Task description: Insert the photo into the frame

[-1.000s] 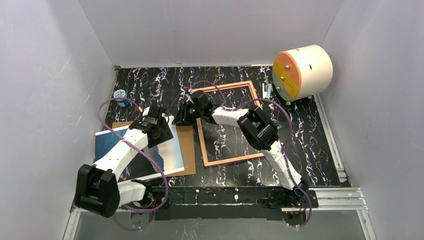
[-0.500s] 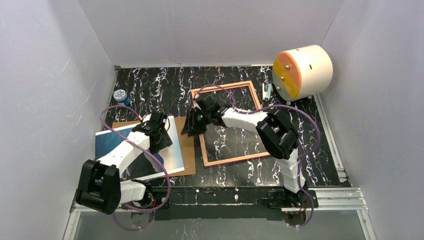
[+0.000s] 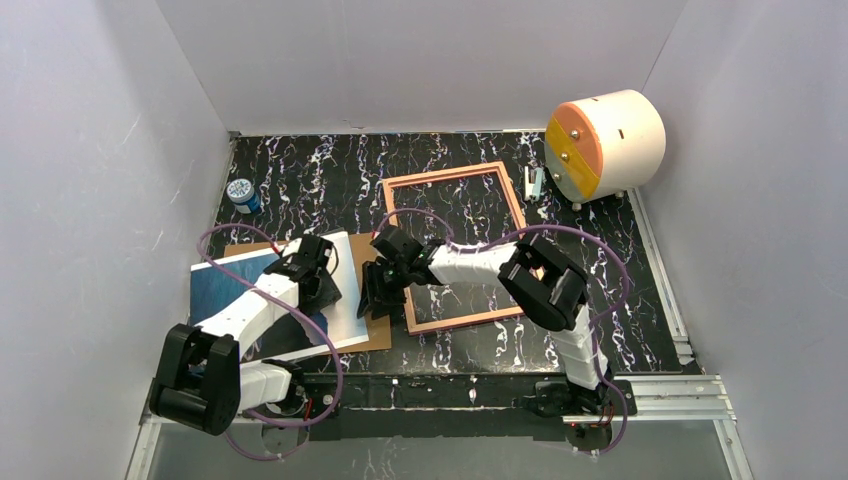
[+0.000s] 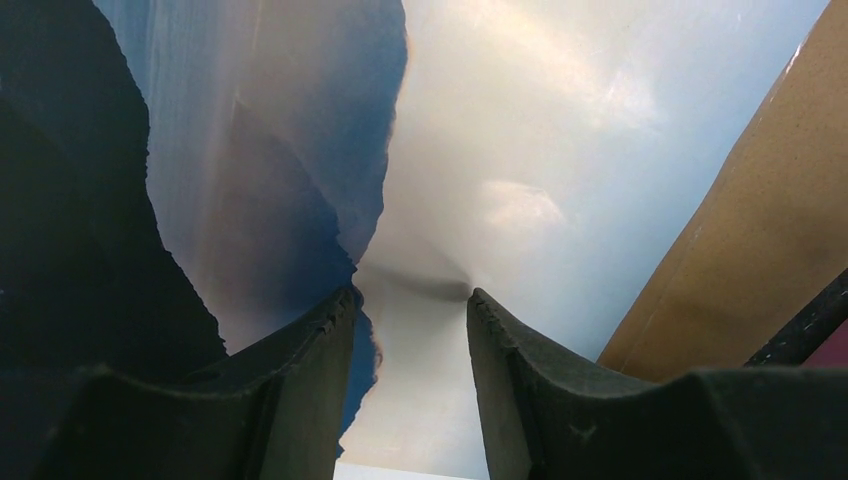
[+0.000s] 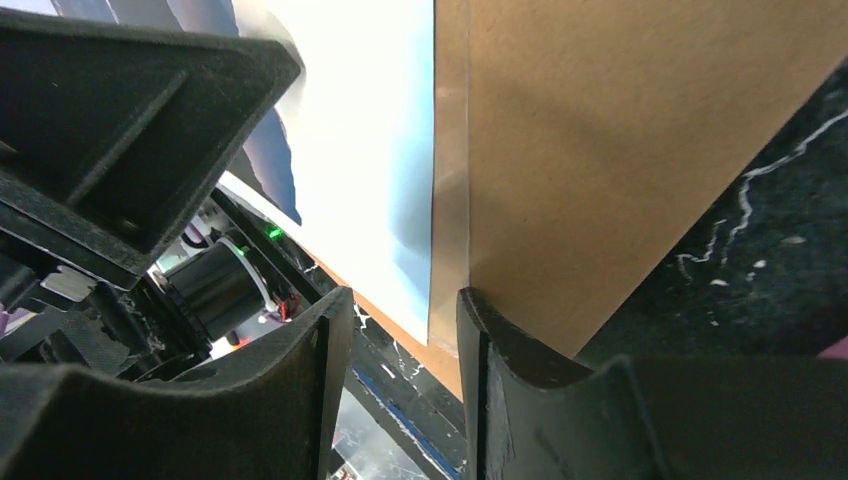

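Currently, my worktop [image 3: 620, 270], black with white veining, carries every item listed below.

1. The frame [image 3: 445, 175] lies flat at the centre of the worktop, nearer the far edge than the near one. The veined surface shows through its opening. My right forearm crosses over its near half.
2. A brown backing board [image 3: 378, 330] lies flat toward the near left corner, just beside the frame's left rail.
3. The photo [image 3: 212, 290] lies picture side up on the backing board. A strip of board is exposed along the photo's right edge. My left forearm crosses over the photo.
4. A white drum [image 3: 610, 140] with an orange end face lies on its side at the far right corner.
5. My left claw [image 4: 412, 295] is spread, with nothing between its fingers. The tips sit low over the pale sky area of the photo [image 4: 500, 150]. I cannot tell whether they touch it.
6. My right claw [image 5: 400, 300] is also spread and grips nothing. It sits over the right edge of the photo [image 5: 360, 150], and the bare board [image 5: 600, 130] fills the right of my wrist view. In the top view the two claws are just beside each other.
7. A small blue jar [image 3: 241, 194] with a white patterned top stands near the left edge, toward the far side.
8. A small pale clip-like item [image 3: 534, 184] lies between the frame and the drum. It is too small to identify.
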Tool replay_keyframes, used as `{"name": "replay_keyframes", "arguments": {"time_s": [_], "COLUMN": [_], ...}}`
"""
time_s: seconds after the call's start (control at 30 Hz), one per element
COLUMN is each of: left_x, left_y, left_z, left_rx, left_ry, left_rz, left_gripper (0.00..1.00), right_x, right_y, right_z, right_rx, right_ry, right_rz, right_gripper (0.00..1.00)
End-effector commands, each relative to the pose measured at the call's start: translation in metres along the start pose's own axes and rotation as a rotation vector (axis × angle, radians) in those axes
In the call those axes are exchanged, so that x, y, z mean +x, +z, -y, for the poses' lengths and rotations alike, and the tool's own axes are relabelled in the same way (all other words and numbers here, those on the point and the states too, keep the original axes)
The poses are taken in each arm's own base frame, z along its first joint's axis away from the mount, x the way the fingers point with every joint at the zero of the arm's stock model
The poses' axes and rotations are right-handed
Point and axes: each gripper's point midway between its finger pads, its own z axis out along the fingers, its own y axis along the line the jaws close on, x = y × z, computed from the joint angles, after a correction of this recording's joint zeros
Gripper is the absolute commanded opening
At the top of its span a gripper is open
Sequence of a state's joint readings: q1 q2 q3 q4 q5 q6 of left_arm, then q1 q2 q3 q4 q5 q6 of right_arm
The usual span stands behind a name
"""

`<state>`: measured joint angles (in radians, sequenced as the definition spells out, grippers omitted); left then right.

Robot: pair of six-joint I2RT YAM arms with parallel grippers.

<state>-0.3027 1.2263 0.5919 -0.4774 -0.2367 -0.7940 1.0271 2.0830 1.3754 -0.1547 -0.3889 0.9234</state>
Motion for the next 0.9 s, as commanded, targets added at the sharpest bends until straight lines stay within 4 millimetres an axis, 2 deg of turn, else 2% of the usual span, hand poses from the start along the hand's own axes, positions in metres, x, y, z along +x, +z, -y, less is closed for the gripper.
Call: {"name": "replay_keyframes", "arguments": {"time_s": [0.0,0.3,0.4,0.5,0.67,0.87], "left_x": [0.04,0.064,0.066,0.071,0.084,0.081], "left_y": [0.016,0.029,0.029,0.027,0.023,0.012], "left_z": [-0.022,-0.024,-0.018,-0.01,0.009,0.036], "left_rx": [-0.064,-0.049,-0.02,0.026,0.144,0.282], "left_ry": [-0.03,-0.058,-0.059,-0.073,-0.13,-0.168], "left_rz": [-0.121,-0.188,-0.204,-0.229,-0.299,-0.318], "left_gripper": [0.42,0.39,0.39,0.39,0.38,0.38], "right_x": [0.014,0.018,0.013,0.006,-0.004,-0.021], "right_y": [0.008,-0.017,-0.024,-0.036,-0.054,-0.077], "right_z": [-0.002,-0.047,-0.052,-0.051,-0.035,-0.015], "right_rx": [0.009,-0.254,-0.265,-0.254,-0.153,-0.017], "right_ry": [0.041,0.026,-0.008,-0.036,-0.047,-0.047], "right_rz": [-0.027,0.021,0.067,0.133,0.252,0.384], "right_gripper": [0.51,0.57,0.56,0.56,0.54,0.54]}}
